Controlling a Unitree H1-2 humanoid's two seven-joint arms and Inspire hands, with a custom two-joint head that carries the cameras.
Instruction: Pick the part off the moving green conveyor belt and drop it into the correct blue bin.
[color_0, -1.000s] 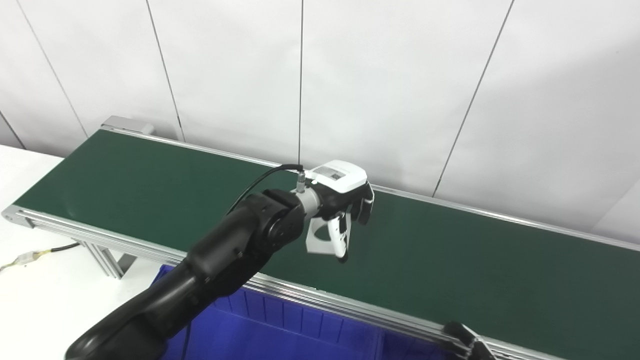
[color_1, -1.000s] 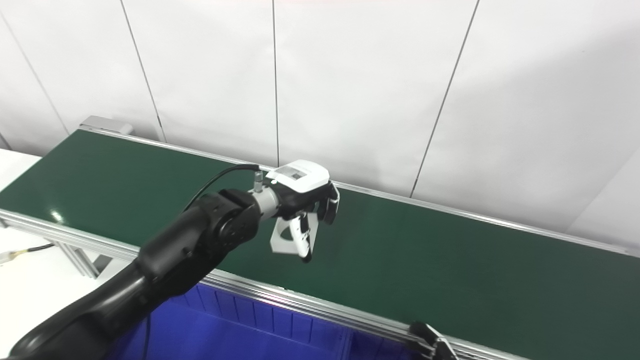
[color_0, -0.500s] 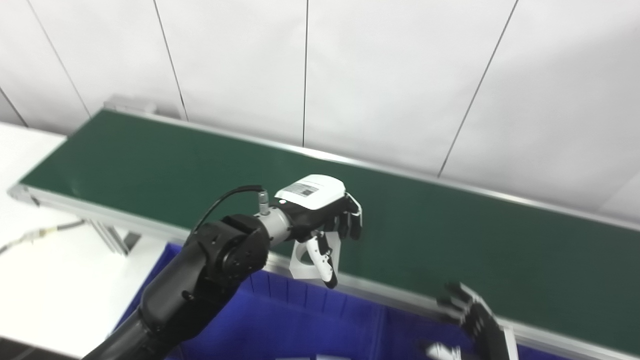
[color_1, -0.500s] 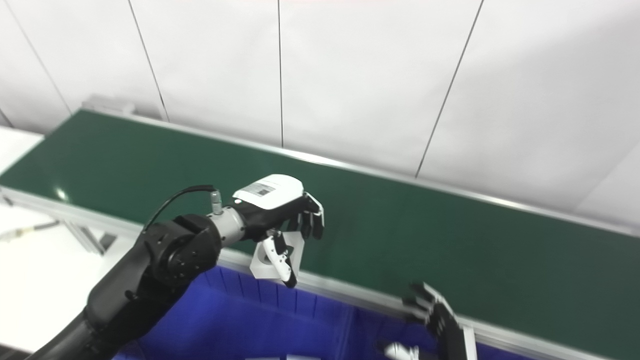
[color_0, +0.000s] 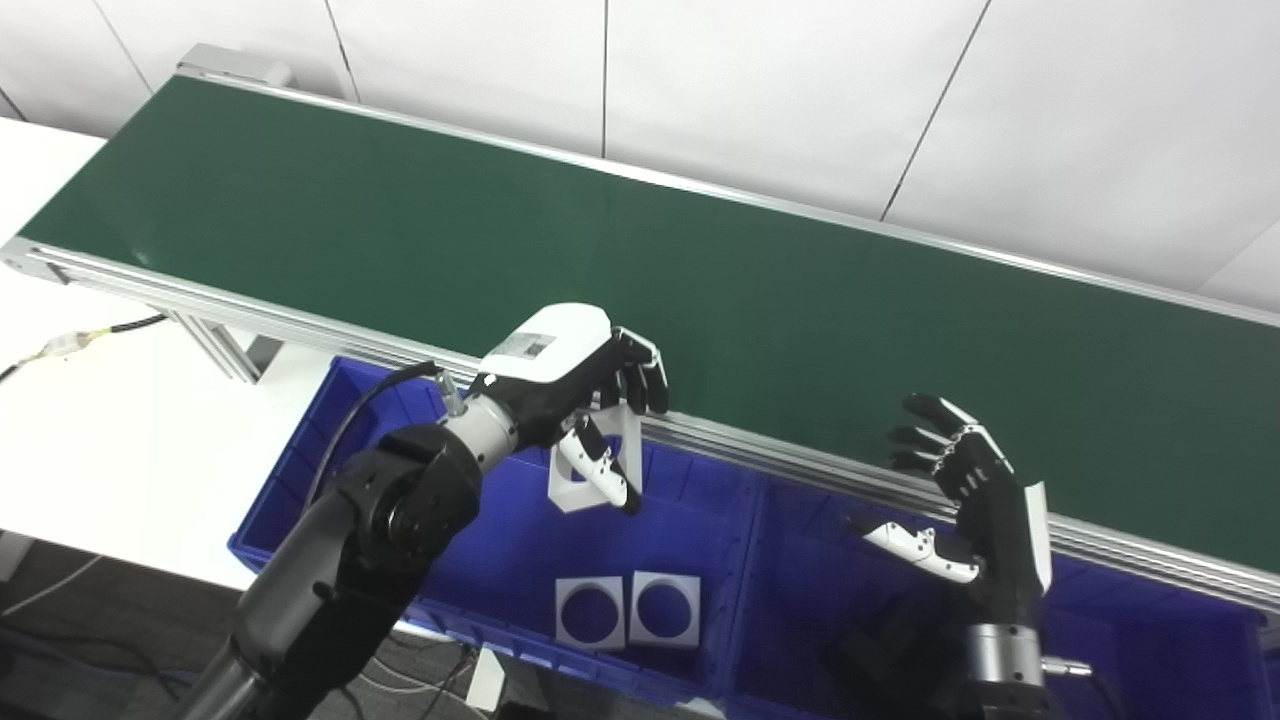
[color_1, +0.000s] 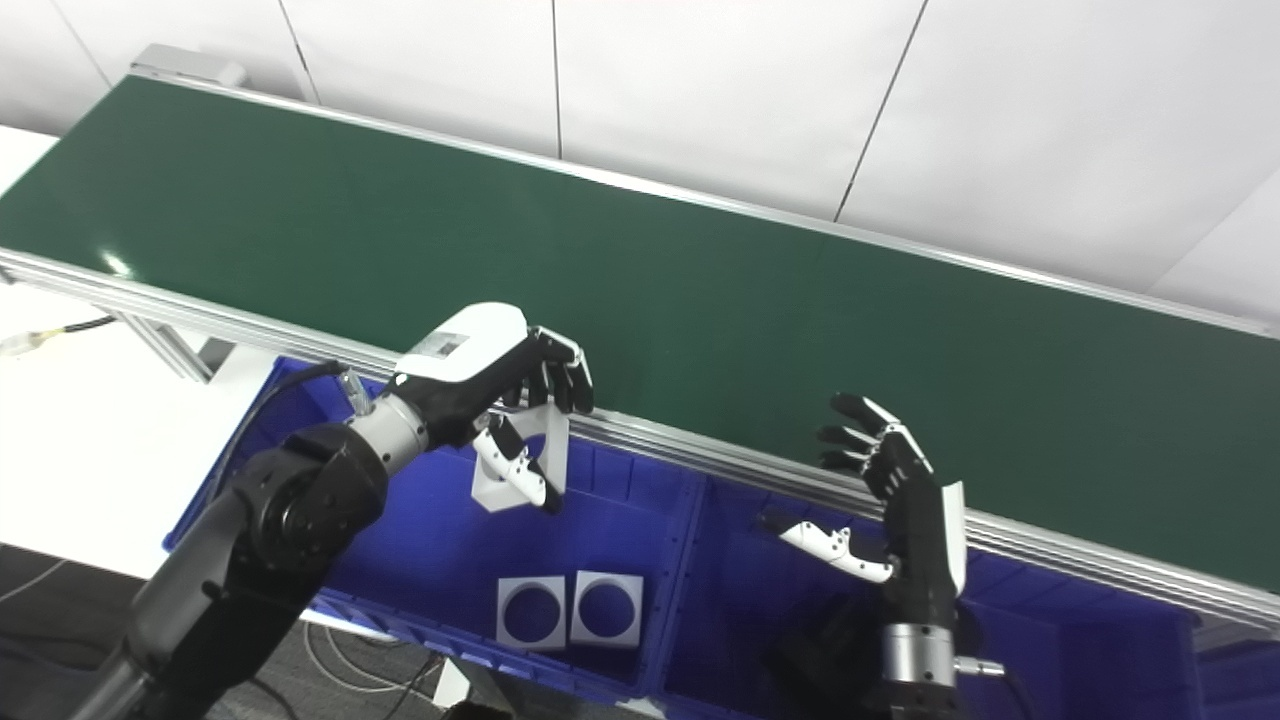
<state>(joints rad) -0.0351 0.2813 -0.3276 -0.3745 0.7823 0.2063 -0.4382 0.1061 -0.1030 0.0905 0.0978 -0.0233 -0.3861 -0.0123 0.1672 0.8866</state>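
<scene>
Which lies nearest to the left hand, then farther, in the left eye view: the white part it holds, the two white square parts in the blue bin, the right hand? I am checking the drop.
1. White holed part, held in the left hand.
2. Two white square parts with round holes, below on the blue bin floor.
3. Right hand, open, far to the right.

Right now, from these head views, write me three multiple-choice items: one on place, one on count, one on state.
1. Where is the white part held by the left robot hand?
A. On the belt
B. Above the left blue bin
C. On the white table

2. How many white parts lie in that bin?
A. Two
B. Five
C. None

3. What is the right robot hand doing?
A. Gripping a part
B. Open, holding nothing
C. Pressing the belt

Answers:
1 B, it hangs over the bin, off the green conveyor belt.
2 A, a pair lies side by side.
3 B, fingers are spread.
</scene>
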